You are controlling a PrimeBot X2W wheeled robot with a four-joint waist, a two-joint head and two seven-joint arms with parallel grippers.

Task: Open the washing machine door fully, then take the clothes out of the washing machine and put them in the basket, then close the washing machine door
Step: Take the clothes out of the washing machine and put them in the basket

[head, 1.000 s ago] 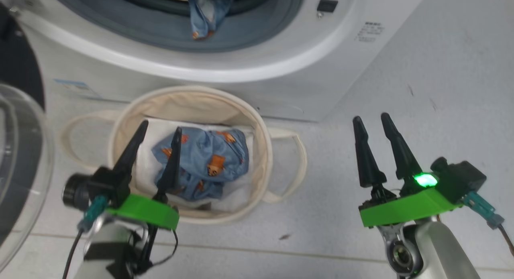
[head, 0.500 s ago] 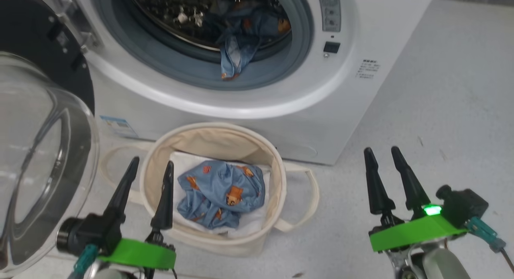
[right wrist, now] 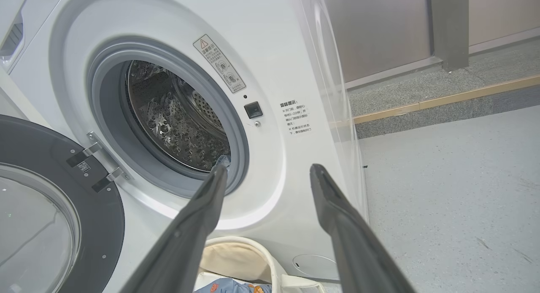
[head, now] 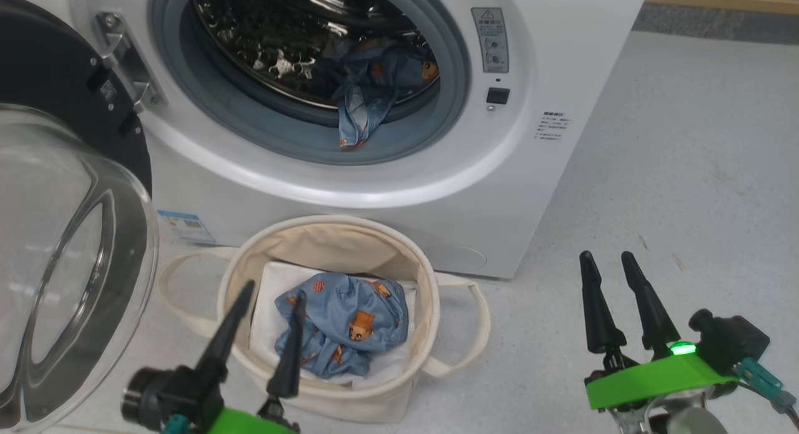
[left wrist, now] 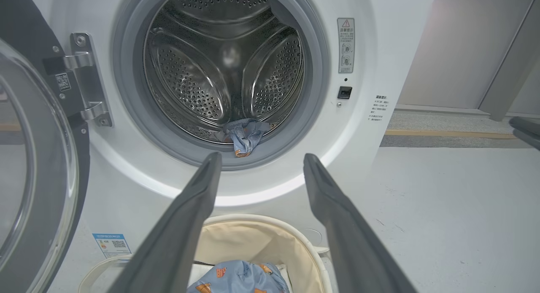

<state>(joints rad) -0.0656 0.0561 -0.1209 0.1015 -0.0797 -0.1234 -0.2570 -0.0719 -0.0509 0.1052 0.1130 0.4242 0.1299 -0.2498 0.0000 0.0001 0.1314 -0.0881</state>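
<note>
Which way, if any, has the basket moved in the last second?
No. The basket sits before the washing machine, right of its blue label, as before. The whole view shifted: the camera tilted up.

There is one washing machine (head: 562,59) with one round door (head: 62,265), one metal hinge (head: 125,65), one warning sticker (head: 492,39) and one blue label (head: 186,225). One canvas basket (head: 337,225) has two loop handles (head: 474,321) and holds one white sheet (head: 268,303). The blue printed garments number two: one garment (head: 365,93) in the drum, another garment (head: 346,321) in the basket. Two grippers show, the left gripper (head: 274,290) and the right gripper (head: 605,256), each with two dark fingers (head: 596,309).
</note>
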